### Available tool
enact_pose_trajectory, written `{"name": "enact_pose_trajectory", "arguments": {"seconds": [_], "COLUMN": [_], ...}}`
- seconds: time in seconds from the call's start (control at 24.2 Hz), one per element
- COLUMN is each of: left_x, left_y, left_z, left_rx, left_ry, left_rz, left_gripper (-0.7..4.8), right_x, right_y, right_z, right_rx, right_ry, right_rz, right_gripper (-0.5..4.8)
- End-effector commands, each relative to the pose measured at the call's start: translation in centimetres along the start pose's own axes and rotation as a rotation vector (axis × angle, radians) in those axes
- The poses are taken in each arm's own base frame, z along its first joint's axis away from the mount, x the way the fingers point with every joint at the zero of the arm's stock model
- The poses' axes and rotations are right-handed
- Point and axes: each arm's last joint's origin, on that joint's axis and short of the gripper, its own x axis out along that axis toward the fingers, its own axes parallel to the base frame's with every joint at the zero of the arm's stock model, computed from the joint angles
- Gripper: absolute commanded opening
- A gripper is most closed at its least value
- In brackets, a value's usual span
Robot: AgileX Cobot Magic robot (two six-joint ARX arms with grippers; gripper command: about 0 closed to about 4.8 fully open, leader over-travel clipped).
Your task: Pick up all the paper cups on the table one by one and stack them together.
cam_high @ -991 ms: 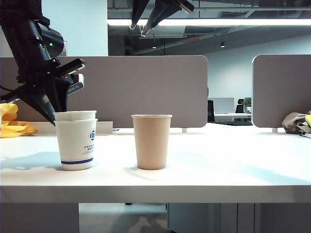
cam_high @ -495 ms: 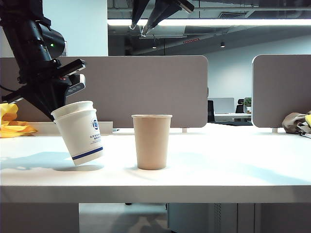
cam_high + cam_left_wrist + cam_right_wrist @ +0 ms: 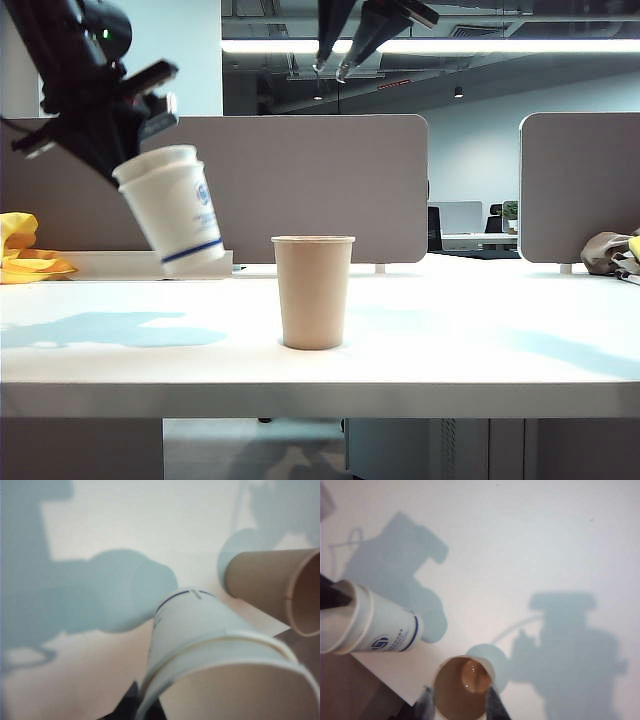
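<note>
Left pincer [image 3: 125,160] clenched on nested white cups [image 3: 178,212], just lifted, tilted, beside tan cup [image 3: 312,291]; right pincer [image 3: 345,62] released above it; stacking next.

Tilted nested white cups [image 3: 177,208]; upright tan cup [image 3: 312,291].

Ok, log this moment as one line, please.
left gripper: shut on white nested cups, lifted, tilted | right gripper: open, high above brown cup | brown cup: upright on table
</note>
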Motion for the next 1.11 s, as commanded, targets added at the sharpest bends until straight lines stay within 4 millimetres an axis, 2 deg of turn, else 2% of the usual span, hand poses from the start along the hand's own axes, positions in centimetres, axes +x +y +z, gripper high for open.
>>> {"name": "enact_pose_trajectory", "arguments": {"seconds": [0.04, 0.21, 0.33, 0.37, 0.54, 0.7, 1.11], "left_x": [-1.4, -1.8, -1.4, -1.0, -0.5, -0.8, -0.7], "left_y": [-1.2, -2.3, -3.6, -4.7, -6.1, -6.5, -8.2], "left_z": [-0.1, -0.1, 0.1, 0.0, 0.0, -0.1, 0.4], "left_rx": [0.021, 0.028, 0.057, 0.078, 0.114, 0.107, 0.117], "left_ry": [-0.04, -0.066, -0.081, -0.076, -0.074, -0.097, -0.152], "left_rz": [-0.022, -0.064, -0.075, -0.084, -0.091, -0.105, -0.178], "left_gripper": [-0.06, -0.06, -0.06, -0.06, -0.06, -0.06, -0.06], "right_x": [-0.9, -1.4, -1.6, -1.9, -2.2, -2.6, -1.4], "right_y": [-0.5, -1.3, -1.7, -1.8, -2.1, -2.0, -2.3], "right_z": [0.2, 0.2, 0.2, 0.2, 0.2, 0.1, -1.4], "right_rx": [0.006, 0.012, 0.015, 0.019, 0.021, 0.014, 0.011], "right_ry": [-0.034, -0.044, -0.049, -0.054, -0.061, -0.065, 0.038], "right_rz": [-0.011, -0.024, -0.032, -0.034, -0.039, -0.039, -0.043], "right_gripper": [1.36, 1.35, 1.36, 1.35, 1.36, 1.36, 1.36]}}
